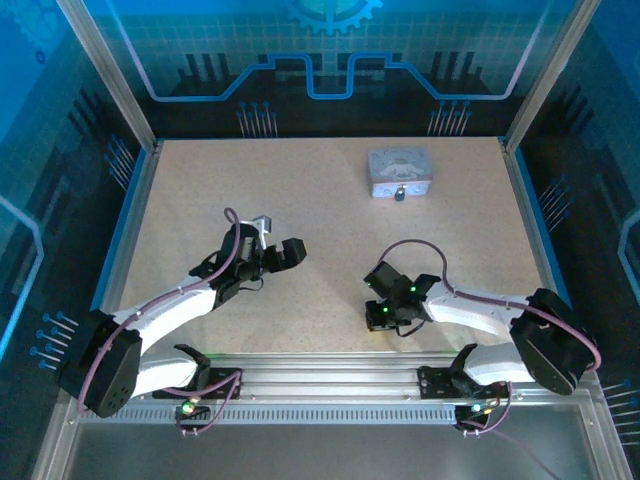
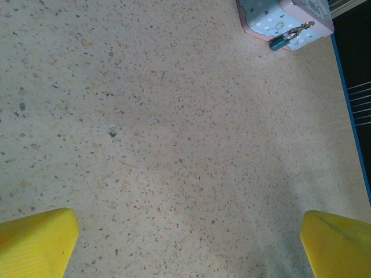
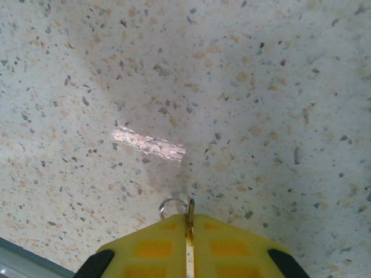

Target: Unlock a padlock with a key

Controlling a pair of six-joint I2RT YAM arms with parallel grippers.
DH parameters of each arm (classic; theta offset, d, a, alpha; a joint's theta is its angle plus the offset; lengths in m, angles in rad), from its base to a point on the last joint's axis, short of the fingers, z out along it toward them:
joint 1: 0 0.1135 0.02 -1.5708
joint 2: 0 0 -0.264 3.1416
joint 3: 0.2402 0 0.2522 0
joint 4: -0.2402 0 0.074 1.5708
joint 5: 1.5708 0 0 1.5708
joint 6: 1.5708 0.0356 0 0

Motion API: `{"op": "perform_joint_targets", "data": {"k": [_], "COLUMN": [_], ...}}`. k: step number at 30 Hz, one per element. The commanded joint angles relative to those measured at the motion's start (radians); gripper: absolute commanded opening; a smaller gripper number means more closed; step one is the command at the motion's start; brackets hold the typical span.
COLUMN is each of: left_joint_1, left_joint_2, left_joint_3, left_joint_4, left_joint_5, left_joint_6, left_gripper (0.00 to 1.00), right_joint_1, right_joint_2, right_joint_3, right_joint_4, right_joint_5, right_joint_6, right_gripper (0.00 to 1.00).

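Note:
The padlock (image 1: 399,195) hangs at the front of a silver-grey tin box (image 1: 402,171) at the back right of the table. In the left wrist view the padlock (image 2: 283,39) is a small dark body at the box (image 2: 268,14) front, top right. My right gripper (image 3: 188,225) is shut on the key (image 3: 191,208); its thin tip and a small wire ring (image 3: 172,204) stick out just above the table. From above, the right gripper (image 1: 380,302) is low near the front centre-right. My left gripper (image 1: 285,251) is wide open and holds nothing, its fingers (image 2: 39,241) far apart.
The speckled tabletop (image 1: 320,220) is bounded by a metal rail (image 1: 330,365) at the front and blue-edged walls on both sides. A bright glare patch (image 3: 148,145) lies on the table ahead of the right gripper.

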Motion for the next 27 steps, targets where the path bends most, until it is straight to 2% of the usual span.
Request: {"op": "perform_joint_targets", "data": {"k": [1, 7, 11, 18, 23, 27], "left_joint_1": [-0.009, -0.009, -0.009, -0.009, -0.009, -0.015], "left_joint_2": [-0.001, -0.001, -0.013, -0.060, -0.073, -0.067], "left_joint_3": [0.005, 0.026, 0.049, 0.085, 0.106, 0.132], "left_joint_4": [-0.012, -0.016, -0.012, 0.098, 0.193, 0.232], "left_joint_5": [0.011, 0.028, 0.080, 0.303, 0.471, 0.553], "left_joint_6": [-0.003, -0.003, 0.023, 0.069, 0.062, 0.052], "left_gripper": [0.99, 0.99, 0.99, 0.93, 0.86, 0.79], "right_joint_1": [0.014, 0.000, -0.019, -0.072, -0.112, -0.146], "right_joint_2": [-0.024, -0.063, -0.092, -0.176, -0.255, -0.286], "right_joint_3": [0.009, 0.012, 0.034, 0.074, 0.091, 0.121], "right_joint_4": [-0.032, -0.022, 0.007, 0.100, 0.198, 0.230], "right_joint_5": [0.030, 0.032, 0.017, -0.048, -0.147, -0.235], "right_joint_6": [-0.021, -0.082, -0.172, -0.378, -0.506, -0.575], "right_gripper": [0.07, 0.03, 0.02, 0.01, 0.01, 0.01]}}
